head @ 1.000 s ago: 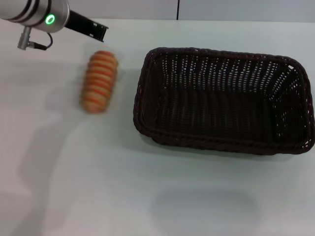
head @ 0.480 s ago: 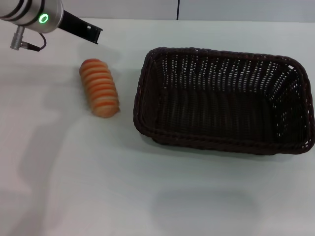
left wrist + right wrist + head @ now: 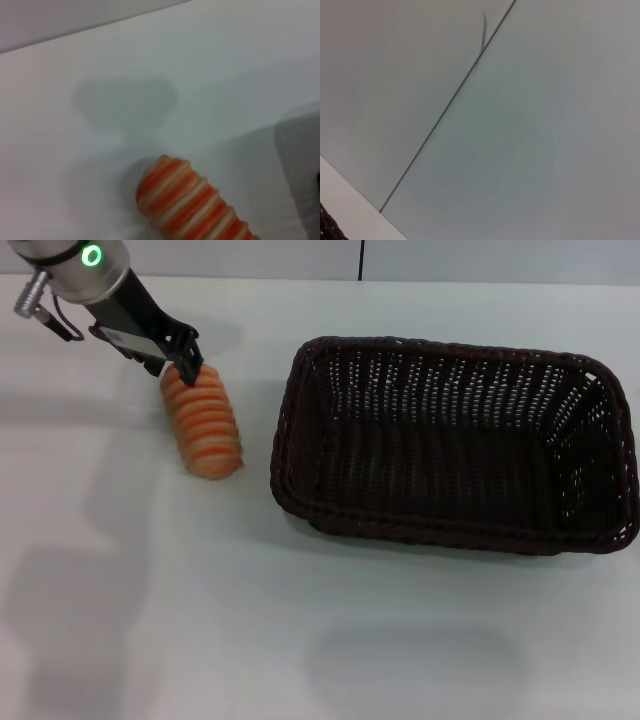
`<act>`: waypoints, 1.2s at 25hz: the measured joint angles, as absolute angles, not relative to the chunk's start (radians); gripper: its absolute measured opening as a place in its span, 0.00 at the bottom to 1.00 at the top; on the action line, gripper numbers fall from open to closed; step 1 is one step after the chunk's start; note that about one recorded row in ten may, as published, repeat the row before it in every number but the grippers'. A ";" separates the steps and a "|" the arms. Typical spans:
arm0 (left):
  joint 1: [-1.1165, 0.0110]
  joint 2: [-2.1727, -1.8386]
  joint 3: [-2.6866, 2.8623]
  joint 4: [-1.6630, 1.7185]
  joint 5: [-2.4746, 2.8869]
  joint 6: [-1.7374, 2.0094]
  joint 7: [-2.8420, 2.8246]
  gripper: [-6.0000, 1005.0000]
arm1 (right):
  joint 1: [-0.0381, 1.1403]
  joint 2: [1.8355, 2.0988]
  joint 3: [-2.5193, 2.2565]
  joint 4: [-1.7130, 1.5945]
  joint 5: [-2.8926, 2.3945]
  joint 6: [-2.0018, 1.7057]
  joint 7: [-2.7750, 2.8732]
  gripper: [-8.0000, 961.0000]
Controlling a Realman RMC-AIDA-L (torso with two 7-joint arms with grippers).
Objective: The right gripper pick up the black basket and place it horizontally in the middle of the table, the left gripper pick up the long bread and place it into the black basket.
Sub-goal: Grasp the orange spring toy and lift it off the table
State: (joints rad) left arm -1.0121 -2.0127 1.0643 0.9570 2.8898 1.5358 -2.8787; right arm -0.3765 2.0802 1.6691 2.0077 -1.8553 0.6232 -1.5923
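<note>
The left gripper was at the far end of the long bread, its dark fingers hovering above the loaf's top end. The fingers were partly open, not closed around it. The bread lay flat on the table, stretching from the gripper toward 5 o'clock. The black basket sat at 3 o'clock from the bread, just beside it but not touching, its long side running across the table. The right gripper was out of sight.
</note>
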 joint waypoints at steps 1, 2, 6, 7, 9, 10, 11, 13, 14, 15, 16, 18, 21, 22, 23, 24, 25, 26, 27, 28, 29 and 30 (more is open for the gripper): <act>-1.033 -2.009 1.048 0.920 2.890 1.524 -2.879 0.29 | -0.375 2.080 1.663 2.012 -1.857 0.624 -1.592 0.50; -1.033 -2.009 1.048 0.920 2.890 1.524 -2.879 0.31 | -0.375 2.080 1.663 2.012 -1.857 0.624 -1.592 0.50; -1.054 -2.018 0.978 0.903 2.890 1.515 -2.878 0.41 | -0.361 2.080 1.644 2.018 -1.886 0.624 -1.592 0.50; -1.054 -2.018 0.978 0.903 2.890 1.515 -2.878 0.43 | -0.361 2.080 1.644 2.018 -1.886 0.624 -1.592 0.50; -1.055 -2.021 0.953 0.902 2.890 1.514 -2.878 0.48 | -0.356 2.080 1.637 2.018 -1.893 0.624 -1.592 0.50; -1.054 -2.025 0.931 0.901 2.890 1.514 -2.878 0.50 | -0.355 2.080 1.635 2.018 -1.895 0.624 -1.591 0.50; -1.052 -2.027 0.925 0.901 2.890 1.512 -2.878 0.58 | -0.355 2.080 1.629 2.021 -1.898 0.624 -1.591 0.50; -1.045 -2.037 0.913 0.900 2.890 1.504 -2.878 0.73 | -0.356 2.080 1.619 2.029 -1.906 0.624 -1.590 0.50; -1.045 -2.037 0.913 0.900 2.890 1.504 -2.878 0.74 | -0.356 2.080 1.619 2.029 -1.906 0.624 -1.590 0.50; -1.042 -2.041 0.912 0.900 2.890 1.500 -2.878 0.75 | -0.357 2.080 1.615 2.033 -1.911 0.624 -1.589 0.50; -1.036 -2.047 0.905 0.900 2.890 1.494 -2.878 0.77 | -0.362 2.080 1.614 2.038 -1.917 0.624 -1.580 0.50; -1.033 -2.050 0.902 0.900 2.890 1.493 -2.878 0.79 | -0.365 2.080 1.618 2.039 -1.918 0.624 -1.570 0.50; -1.010 -2.049 0.894 0.908 2.890 1.493 -2.878 0.80 | -0.382 2.083 1.673 2.030 -1.904 0.580 -1.489 0.50; -1.010 -2.049 0.894 0.908 2.890 1.493 -2.878 0.80 | -0.382 2.083 1.673 2.030 -1.904 0.580 -1.489 0.50; -1.004 -2.048 0.892 0.911 2.890 1.493 -2.878 0.80 | -0.389 2.083 1.686 2.025 -1.901 0.562 -1.470 0.50; -0.997 -2.046 0.890 0.914 2.890 1.492 -2.878 0.80 | -0.397 2.083 1.701 2.017 -1.898 0.532 -1.451 0.50; -0.989 -2.044 0.888 0.918 2.890 1.487 -2.878 0.80 | -0.406 2.083 1.710 2.012 -1.898 0.511 -1.442 0.51; -0.977 -2.042 0.883 0.923 2.890 1.475 -2.878 0.80 | -0.424 2.084 1.724 2.007 -1.897 0.477 -1.429 0.51; -0.977 -2.042 0.883 0.923 2.890 1.475 -2.878 0.80 | -0.424 2.084 1.724 2.007 -1.897 0.477 -1.429 0.51; -0.973 -2.042 0.879 0.924 2.890 1.467 -2.878 0.80 | -0.442 2.085 1.733 2.008 -1.896 0.460 -1.422 0.51; -0.970 -2.045 0.874 0.917 2.888 1.453 -2.878 0.80 | -0.448 2.085 1.733 2.009 -1.896 0.455 -1.421 0.51; -0.970 -2.045 0.874 0.917 2.888 1.453 -2.878 0.80 | -0.448 2.085 1.733 2.009 -1.896 0.455 -1.421 0.51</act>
